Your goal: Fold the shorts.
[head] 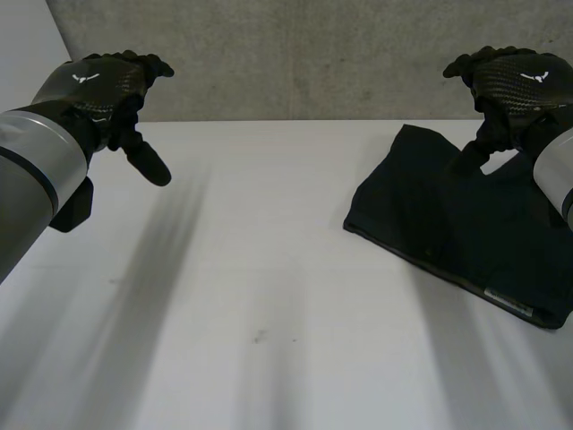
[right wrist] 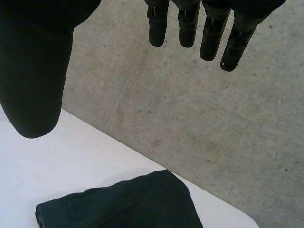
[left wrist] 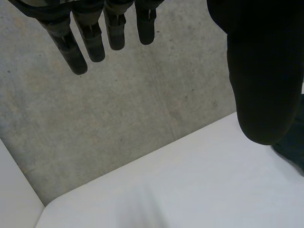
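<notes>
I see black shorts [head: 448, 224] lying on white table [head: 251, 296], 3 o'clock from table middle. Left hand [head: 107, 94] raised at 10 o'clock, fingers straight, empty. Right hand [head: 515, 85] at 2 o'clock over shorts' far edge, fingers straight, empty.

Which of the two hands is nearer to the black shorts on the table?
The right. The right hand hovers open above the far edge of the shorts, not touching them. The left hand, also open, is over bare table, well away on the other side.
</notes>
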